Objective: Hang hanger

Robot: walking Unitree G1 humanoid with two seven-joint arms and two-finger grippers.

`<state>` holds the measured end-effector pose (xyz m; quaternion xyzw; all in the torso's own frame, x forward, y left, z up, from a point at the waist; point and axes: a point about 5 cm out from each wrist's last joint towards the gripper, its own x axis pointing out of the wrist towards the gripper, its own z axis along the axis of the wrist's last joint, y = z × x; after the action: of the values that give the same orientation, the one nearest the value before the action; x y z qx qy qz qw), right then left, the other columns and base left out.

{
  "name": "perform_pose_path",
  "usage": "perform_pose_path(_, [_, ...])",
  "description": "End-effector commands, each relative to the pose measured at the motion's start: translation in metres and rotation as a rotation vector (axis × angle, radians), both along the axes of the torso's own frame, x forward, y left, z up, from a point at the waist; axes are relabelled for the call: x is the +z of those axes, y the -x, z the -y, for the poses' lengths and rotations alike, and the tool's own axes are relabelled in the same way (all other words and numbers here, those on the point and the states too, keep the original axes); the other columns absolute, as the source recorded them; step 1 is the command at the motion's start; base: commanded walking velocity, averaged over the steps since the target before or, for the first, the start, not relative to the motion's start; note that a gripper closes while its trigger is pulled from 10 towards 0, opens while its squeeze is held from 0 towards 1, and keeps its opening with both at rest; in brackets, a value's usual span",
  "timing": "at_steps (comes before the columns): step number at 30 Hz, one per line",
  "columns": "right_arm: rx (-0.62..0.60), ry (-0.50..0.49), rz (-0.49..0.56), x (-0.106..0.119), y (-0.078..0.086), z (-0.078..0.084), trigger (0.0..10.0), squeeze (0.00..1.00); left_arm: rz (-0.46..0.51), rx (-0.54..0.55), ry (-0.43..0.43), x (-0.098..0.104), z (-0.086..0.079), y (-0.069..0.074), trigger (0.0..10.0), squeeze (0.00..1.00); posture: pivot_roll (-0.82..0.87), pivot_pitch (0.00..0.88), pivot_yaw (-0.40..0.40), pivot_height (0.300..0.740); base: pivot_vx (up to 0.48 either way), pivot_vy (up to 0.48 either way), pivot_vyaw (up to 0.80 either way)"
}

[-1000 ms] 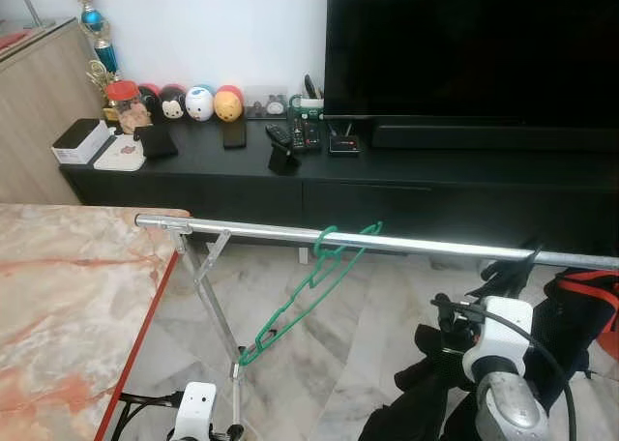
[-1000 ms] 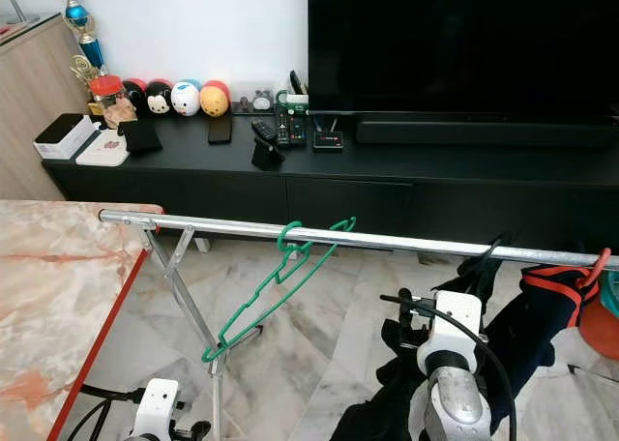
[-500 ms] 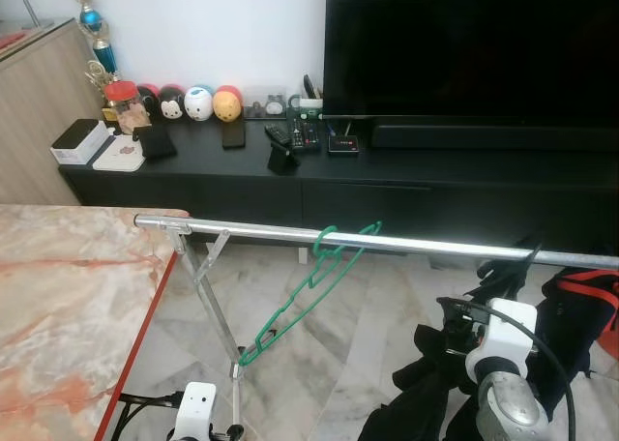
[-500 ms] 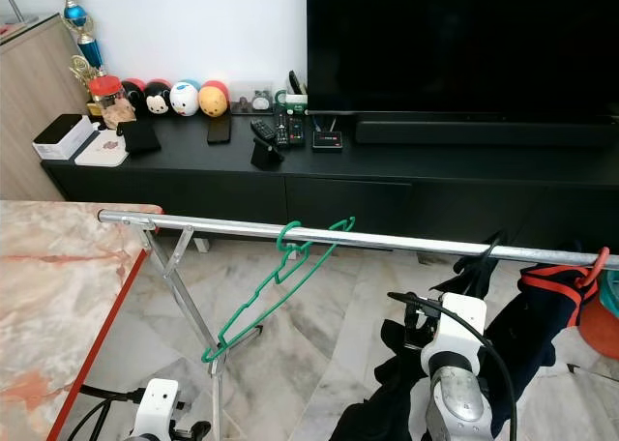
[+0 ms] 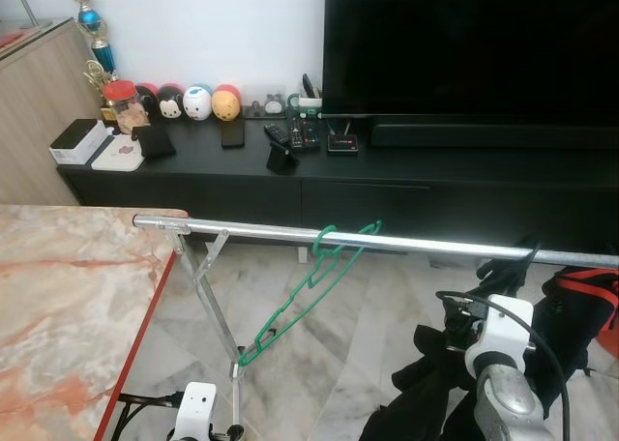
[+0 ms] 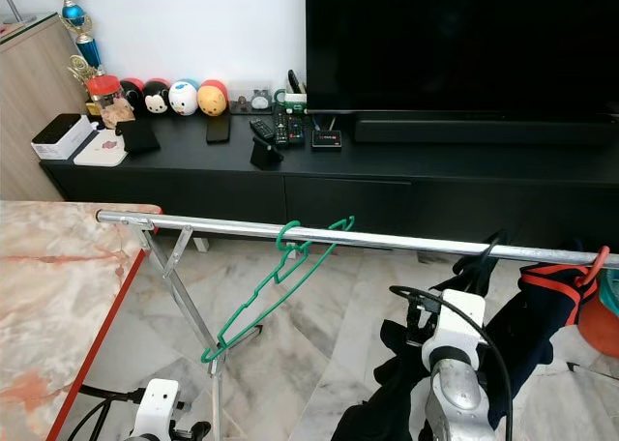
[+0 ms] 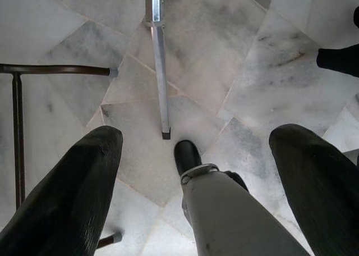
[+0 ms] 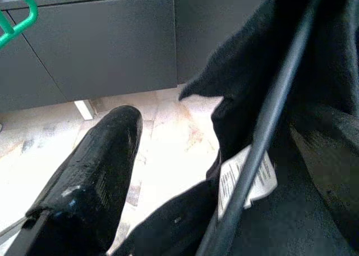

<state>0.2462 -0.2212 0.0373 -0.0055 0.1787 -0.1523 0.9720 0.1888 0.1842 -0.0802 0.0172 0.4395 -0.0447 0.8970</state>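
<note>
The right arm is sinking a little lower beneath the rail, its gripper spread wide among dark clothes. The green hanger is already hooked on the rail, tilting down, so the hanging is looking finished. The left gripper is hanging open over the floor.

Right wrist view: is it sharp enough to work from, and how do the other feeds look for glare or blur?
Right wrist view: close dark garment and claw finger soft, floor behind overexposed; green hanger tip clear. Left eye view: sharp and evenly lit, hanger on the rail, TV a black mass. Left wrist view: fingers blurred, marble floor crisp.
</note>
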Motion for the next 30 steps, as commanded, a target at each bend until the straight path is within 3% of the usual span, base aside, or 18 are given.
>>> perform_pose_path(1, [-0.005,0.001,0.001,-0.001,-0.005,0.002,10.0,0.00,-0.008,-0.005,-0.015,0.000,-0.003,0.001,10.0,0.00,-0.07,0.000,0.035,0.740,0.000,0.000,0.00])
perform_pose_path(25, [-0.055,-0.056,0.023,-0.003,-0.032,0.004,10.0,0.00,-0.009,-0.006,-0.014,-0.001,-0.003,0.001,10.0,0.00,-0.07,0.000,0.036,0.740,0.000,0.000,0.00])
perform_pose_path(26, [-0.061,-0.050,0.029,-0.003,-0.033,0.004,2.2,0.00,-0.009,-0.005,-0.014,-0.001,-0.003,0.001,10.0,0.00,-0.06,0.000,0.036,0.740,0.000,0.000,0.00])
perform_pose_path(27, [-0.067,-0.051,0.034,-0.002,-0.033,0.004,2.2,0.00,-0.009,-0.005,-0.014,-0.001,-0.003,0.001,10.0,0.00,-0.06,0.000,0.036,0.740,0.000,0.000,0.00])
perform_pose_path(28, [-0.071,-0.054,0.039,-0.002,-0.034,0.004,0.0,0.00,-0.009,-0.004,-0.014,-0.001,-0.003,0.001,10.0,0.00,-0.06,0.000,0.036,0.740,0.000,0.000,0.00])
perform_pose_path(30, [-0.072,-0.055,0.042,-0.001,-0.035,0.005,0.0,0.00,-0.009,-0.004,-0.014,-0.001,-0.002,0.001,10.0,0.00,-0.06,0.000,0.036,0.740,0.000,0.000,0.00])
